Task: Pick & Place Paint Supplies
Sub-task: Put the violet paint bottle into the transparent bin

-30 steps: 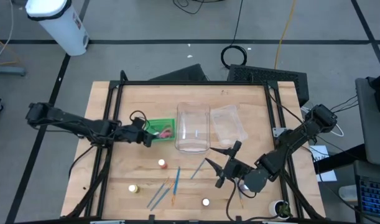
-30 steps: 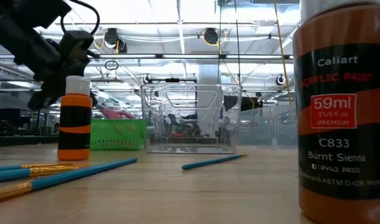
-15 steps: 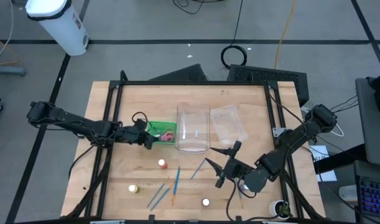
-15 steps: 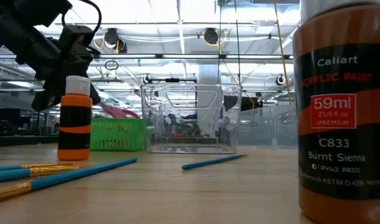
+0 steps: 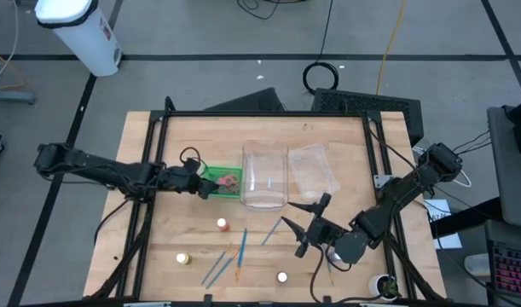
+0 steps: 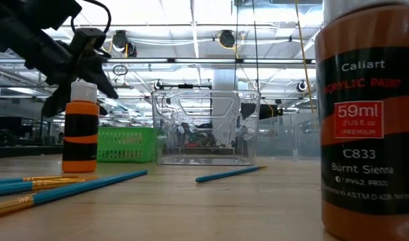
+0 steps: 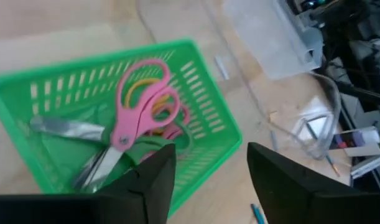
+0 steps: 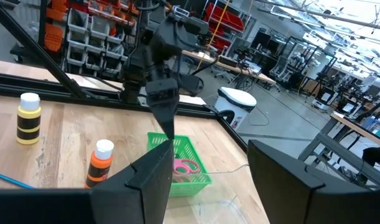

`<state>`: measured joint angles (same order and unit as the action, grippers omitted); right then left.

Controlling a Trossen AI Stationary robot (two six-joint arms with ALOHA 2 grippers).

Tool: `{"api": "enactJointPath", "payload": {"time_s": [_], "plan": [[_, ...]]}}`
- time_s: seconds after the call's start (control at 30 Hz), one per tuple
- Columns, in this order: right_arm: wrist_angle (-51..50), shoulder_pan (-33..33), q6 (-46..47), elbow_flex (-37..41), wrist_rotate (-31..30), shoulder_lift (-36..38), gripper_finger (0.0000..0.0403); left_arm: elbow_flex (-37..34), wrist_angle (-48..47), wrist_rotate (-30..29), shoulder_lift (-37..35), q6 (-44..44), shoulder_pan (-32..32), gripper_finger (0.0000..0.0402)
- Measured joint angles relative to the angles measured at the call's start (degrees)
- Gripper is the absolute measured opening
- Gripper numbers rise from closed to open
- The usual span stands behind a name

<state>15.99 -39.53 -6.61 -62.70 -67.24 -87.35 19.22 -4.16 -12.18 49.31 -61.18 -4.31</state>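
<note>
Pink-handled scissors [image 7: 140,106] lie flat in the green basket [image 5: 217,173], on top of other scissors. My left gripper [image 7: 211,168] hovers open just above the basket's near-left side [image 5: 207,189], with nothing between its fingers. My right gripper [image 5: 309,227] hangs open and empty over the table's near right part. Small paint bottles stand on the wood: an orange one [image 5: 221,224], a yellow one [image 5: 183,258] and a white-capped one [image 5: 282,276]. Blue and orange brushes [image 5: 230,260] lie near the front edge.
A clear plastic box [image 5: 265,175] stands right of the basket, with a translucent one beside it. Another blue brush [image 5: 271,232] lies near my right gripper. A big burnt-sienna bottle [image 6: 368,114] fills the low view's right side. Black frame rails border the table.
My left gripper has let go of the pink scissors. They stuck up slantwise over the basket's rim before, and now they have dropped down inside it. The gripper has stayed over the basket. My right arm has kept still.
</note>
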Motion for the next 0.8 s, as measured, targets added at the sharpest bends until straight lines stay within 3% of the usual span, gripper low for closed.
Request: {"api": "enactJointPath", "payload": {"time_s": [0.23,0.43,0.5,0.67,0.73,0.8], "plan": [[-0.1,-1.6,0.0,0.0,-0.1,0.0,0.0196,0.0,2.6,0.5,-10.0,9.9,1.7,0.0217],[0.0,-4.2,2.3,0.0,1.6,0.0,0.0196,0.0,2.3,-4.3,-18.9,17.9,-0.7,0.0212],[-0.2,-4.7,3.5,0.0,8.8,0.5,0.0196,0.0,2.3,-6.7,-20.7,20.3,-2.0,0.0212],[-4.7,-5.2,9.9,0.0,34.9,4.0,0.0196,0.0,2.3,-11.5,-22.1,26.7,-5.0,0.0212],[-10.3,-5.8,12.5,0.0,39.1,5.7,0.0196,0.0,1.9,-12.8,-22.1,29.2,-5.9,0.0211],[-16.9,-6.8,14.1,0.0,38.5,8.1,0.0196,0.0,0.8,-14.8,-22.1,30.5,-6.7,0.0211]]}}
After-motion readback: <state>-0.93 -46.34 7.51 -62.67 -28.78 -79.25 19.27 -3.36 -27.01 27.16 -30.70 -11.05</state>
